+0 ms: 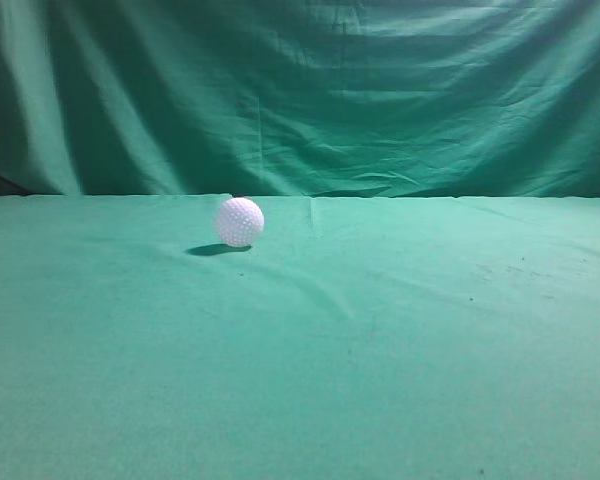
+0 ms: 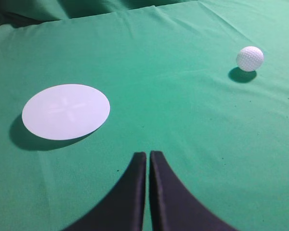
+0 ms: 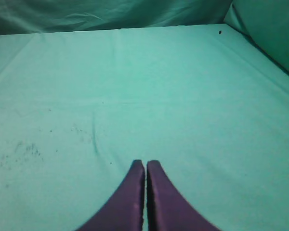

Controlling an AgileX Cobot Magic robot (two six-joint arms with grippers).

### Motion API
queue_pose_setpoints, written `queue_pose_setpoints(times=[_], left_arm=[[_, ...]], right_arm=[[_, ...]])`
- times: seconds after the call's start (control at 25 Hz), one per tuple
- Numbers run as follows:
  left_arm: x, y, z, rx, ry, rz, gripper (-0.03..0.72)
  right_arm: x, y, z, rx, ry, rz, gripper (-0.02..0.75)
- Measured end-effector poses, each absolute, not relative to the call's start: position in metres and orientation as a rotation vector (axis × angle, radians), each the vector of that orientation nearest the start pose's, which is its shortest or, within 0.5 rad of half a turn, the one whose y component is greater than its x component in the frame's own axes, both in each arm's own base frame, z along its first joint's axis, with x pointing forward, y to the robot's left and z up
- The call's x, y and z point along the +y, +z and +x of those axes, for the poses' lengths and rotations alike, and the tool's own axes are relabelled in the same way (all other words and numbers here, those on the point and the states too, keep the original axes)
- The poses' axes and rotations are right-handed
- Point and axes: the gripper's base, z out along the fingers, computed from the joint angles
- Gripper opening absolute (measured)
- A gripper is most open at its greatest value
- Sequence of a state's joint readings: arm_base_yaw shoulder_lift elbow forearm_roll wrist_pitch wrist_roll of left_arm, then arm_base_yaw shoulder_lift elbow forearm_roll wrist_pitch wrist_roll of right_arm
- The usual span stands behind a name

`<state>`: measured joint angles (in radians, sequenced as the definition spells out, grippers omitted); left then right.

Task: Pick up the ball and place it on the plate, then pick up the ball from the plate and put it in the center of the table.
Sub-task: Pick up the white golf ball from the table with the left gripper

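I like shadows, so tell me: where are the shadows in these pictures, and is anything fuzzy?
Exterior view: the ball throws a dark shadow to its lower left on the table. Left wrist view: the plate is shadowed along its left and lower edge; the picture looks sharp. Right wrist view: paler, softer.

A dark green backdrop curtain (image 1: 380,90) hangs in vertical folds behind, creased, with dim, even light.

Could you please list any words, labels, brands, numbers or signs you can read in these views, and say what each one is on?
None: no readable text shows in any view.
The plate bears only a faint embossed cross, no letters.
The ball shows dimples only, no brand or number.
The table cloth and both grippers, left and right, are unmarked.
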<state>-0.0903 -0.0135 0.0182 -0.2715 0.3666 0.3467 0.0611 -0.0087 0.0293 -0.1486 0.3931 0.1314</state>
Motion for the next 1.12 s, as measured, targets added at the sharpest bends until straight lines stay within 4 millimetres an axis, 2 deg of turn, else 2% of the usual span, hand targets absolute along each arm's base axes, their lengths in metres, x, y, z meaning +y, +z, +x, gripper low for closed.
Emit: queue_pose_setpoints(times=[1.12], left_arm=[[-0.0134,0.1762,0.0515,1.825,-0.087,0.234,0.0]], right_arm=[[-0.002,0.1689,0.0524,1.893,-0.016,-0.025,0.0]])
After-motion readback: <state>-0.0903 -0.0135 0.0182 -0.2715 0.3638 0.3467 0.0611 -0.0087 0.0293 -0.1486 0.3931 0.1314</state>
